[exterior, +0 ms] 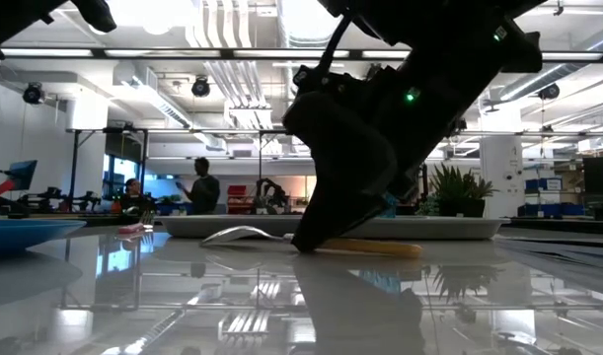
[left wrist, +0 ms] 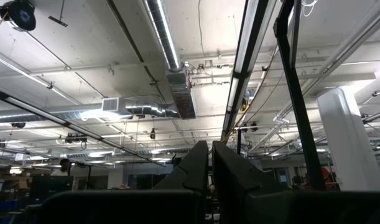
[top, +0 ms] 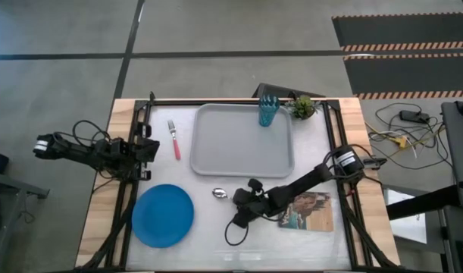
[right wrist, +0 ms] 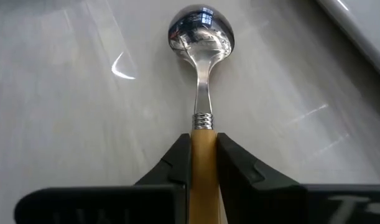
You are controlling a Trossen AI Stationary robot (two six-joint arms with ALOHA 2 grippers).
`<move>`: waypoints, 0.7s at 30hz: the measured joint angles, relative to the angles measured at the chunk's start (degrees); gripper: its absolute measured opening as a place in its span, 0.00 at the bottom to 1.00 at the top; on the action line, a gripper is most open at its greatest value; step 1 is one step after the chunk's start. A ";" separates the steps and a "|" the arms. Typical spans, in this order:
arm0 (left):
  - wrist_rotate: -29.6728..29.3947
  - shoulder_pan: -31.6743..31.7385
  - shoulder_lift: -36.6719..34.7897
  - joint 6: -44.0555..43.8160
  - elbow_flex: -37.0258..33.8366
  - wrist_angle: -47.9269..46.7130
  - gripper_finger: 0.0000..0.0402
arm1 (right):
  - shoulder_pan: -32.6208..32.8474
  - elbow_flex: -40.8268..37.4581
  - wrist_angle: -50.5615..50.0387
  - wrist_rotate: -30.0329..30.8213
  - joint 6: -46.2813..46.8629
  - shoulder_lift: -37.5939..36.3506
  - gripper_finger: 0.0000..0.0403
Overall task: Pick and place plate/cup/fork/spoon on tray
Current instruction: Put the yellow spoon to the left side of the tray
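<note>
The spoon (right wrist: 202, 37) lies on the table near the tray's near edge, metal bowl (top: 220, 193) toward the left, and my right gripper (top: 241, 203) is shut on its orange handle. The blue plate (top: 163, 215) lies flat at the near left. The pink-handled fork (top: 173, 139) lies on the table left of the grey tray (top: 231, 148). The teal cup (top: 268, 111) stands upright in the tray's far right corner. My left gripper (top: 149, 146) waits at the table's left edge, shut and empty, pointing up at the ceiling in its wrist view (left wrist: 209, 168). My right gripper pinches the spoon's orange handle (right wrist: 203, 152) between its two fingers, just behind the ribbed metal collar. The fingers slant down from the table's right side and run along the spoon. The spoon lies on the table, its handle (exterior: 380, 247) flat on the surface.
A small potted plant (top: 303, 106) stands at the far right, beside the tray's corner. A brown picture-covered book (top: 308, 212) lies under my right arm at the near right. People stand in the room far behind the table (exterior: 200, 185).
</note>
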 joint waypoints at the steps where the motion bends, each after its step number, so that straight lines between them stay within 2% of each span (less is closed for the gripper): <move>1: 0.00 0.00 0.00 0.00 0.00 0.00 0.01 | 0.02 -0.42 -0.12 -0.51 -0.55 -1.09 0.09; 5: 0.00 0.00 0.07 0.00 0.00 0.00 0.01 | 0.37 -4.51 1.07 -0.96 -2.20 -8.22 0.09; 8: 0.00 0.00 0.05 0.00 0.00 0.00 0.01 | 0.20 -11.11 7.02 -0.07 -3.33 -14.83 0.09; 14: 0.79 -0.04 1.28 -0.04 0.14 -0.04 0.01 | 0.09 -26.40 34.01 -1.62 -10.53 -26.23 0.09; 17: 0.85 -0.04 3.21 -0.02 1.12 -0.02 0.01 | -0.37 -32.59 48.05 -3.01 -15.69 -28.84 0.09; 21: 1.93 -0.05 8.19 -0.24 3.43 -0.08 0.01 | -0.92 -37.48 63.30 -8.19 -20.36 -30.98 0.09</move>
